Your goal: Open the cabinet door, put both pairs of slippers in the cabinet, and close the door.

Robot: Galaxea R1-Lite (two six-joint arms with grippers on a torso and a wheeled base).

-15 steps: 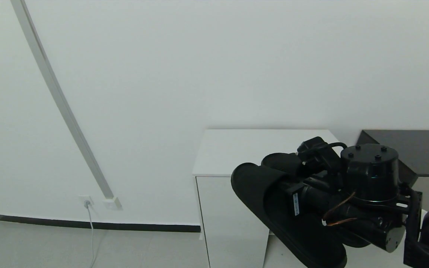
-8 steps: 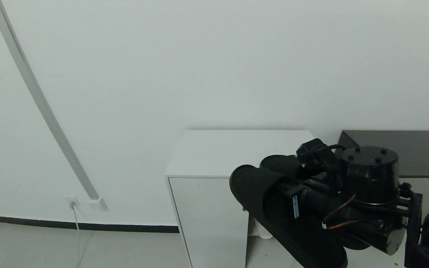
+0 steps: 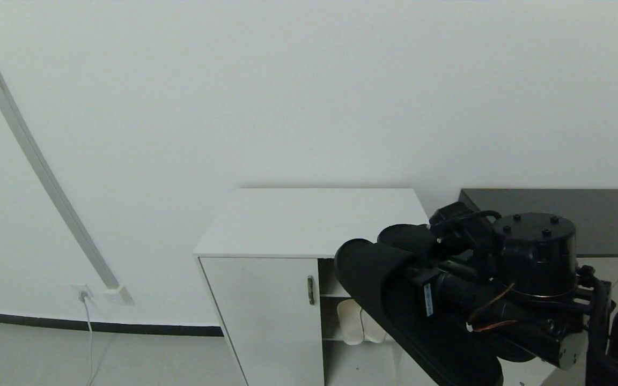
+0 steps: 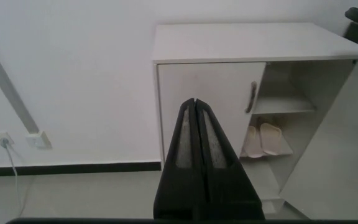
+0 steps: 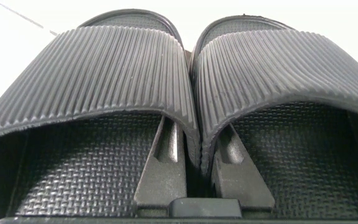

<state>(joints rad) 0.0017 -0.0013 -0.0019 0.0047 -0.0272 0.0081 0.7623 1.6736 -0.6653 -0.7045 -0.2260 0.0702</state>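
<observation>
A pair of black slippers [image 3: 379, 279] hangs in front of the white cabinet [image 3: 298, 220], held side by side. My right gripper [image 5: 199, 163] is shut on the black slippers [image 5: 123, 68], one finger inside each, pinching their touching inner walls. The cabinet's left door [image 3: 266, 316] is closed, with a small handle [image 3: 310, 290]. Its right half is open, and a pair of white slippers [image 3: 361, 328] lies on the middle shelf. My left gripper [image 4: 195, 107] is shut on nothing, some way in front of the cabinet [image 4: 241, 40], facing the closed door. The white slippers [image 4: 267, 139] sit beyond it.
The right door [image 4: 337, 149] stands swung outward beside the open shelves. A dark counter [image 3: 566, 214] adjoins the cabinet on the right. On the wall at left run a slanted cable duct [image 3: 30, 155] and a socket with a cord [image 3: 82, 295] above grey floor.
I have moved sideways to the right, so the cabinet sits further left in the picture and its open half with the white slippers has come into view. The right arm holds the black slippers as before.
</observation>
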